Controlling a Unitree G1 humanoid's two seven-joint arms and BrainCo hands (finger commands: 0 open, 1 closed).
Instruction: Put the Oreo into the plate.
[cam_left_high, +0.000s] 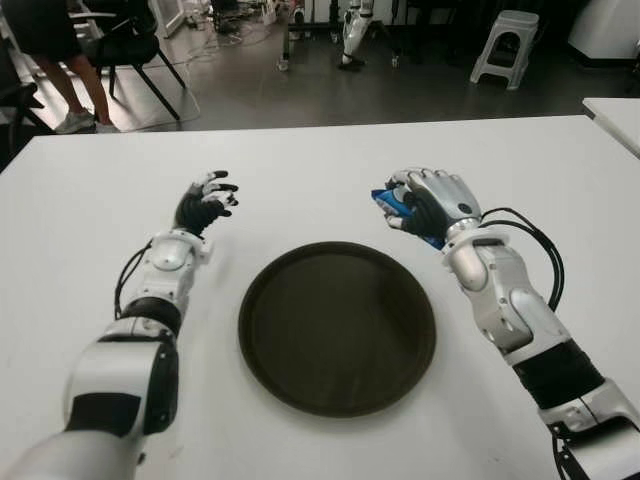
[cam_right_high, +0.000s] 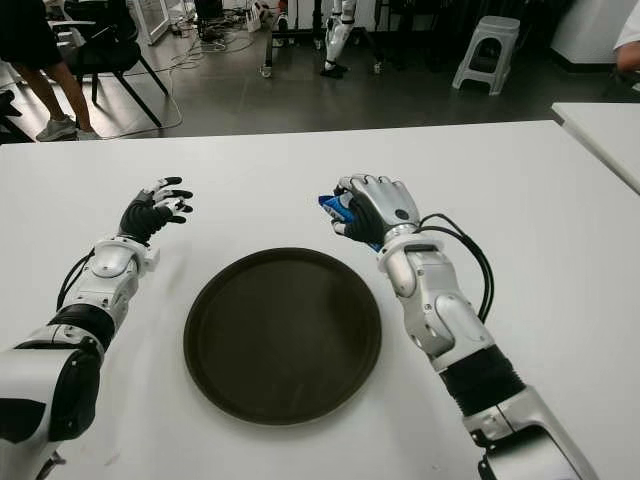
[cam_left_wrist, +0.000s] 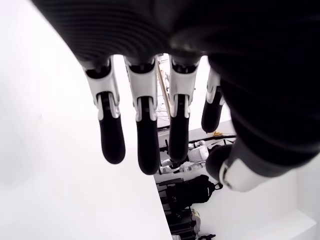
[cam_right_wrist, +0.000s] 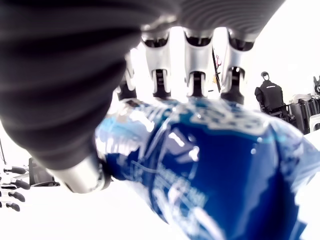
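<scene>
Nearest the head camera, the robot's two white and black forearms reach forward over a white table (cam_left_high: 320, 160). Between them lies a round dark brown plate (cam_left_high: 337, 327) with a raised rim, holding nothing.

The right hand (cam_left_high: 432, 205) is just beyond the plate's far right edge, raised off the table, with its back turned up and its fingers curled. It grips a blue Oreo packet (cam_right_wrist: 200, 165). In the head views one end of the packet pokes out on the side of the hand facing the left hand, and a bit of blue shows below the palm, near the wrist. In the right wrist view the shiny blue wrapper fills the palm, with the fingers (cam_right_wrist: 195, 60) wrapped over its far side and the thumb pressed against its near side. The packet is off to the side of the plate, not above its middle.

The left hand (cam_left_high: 207, 203) is beyond the plate's far left edge, well apart from it. Its fingers (cam_left_wrist: 145, 130) are spread and loosely extended, holding nothing.

Beyond the table are a grey floor, a white stool (cam_left_high: 505, 45), a dark chair (cam_left_high: 130, 45) and a person's legs (cam_left_high: 70, 95).
</scene>
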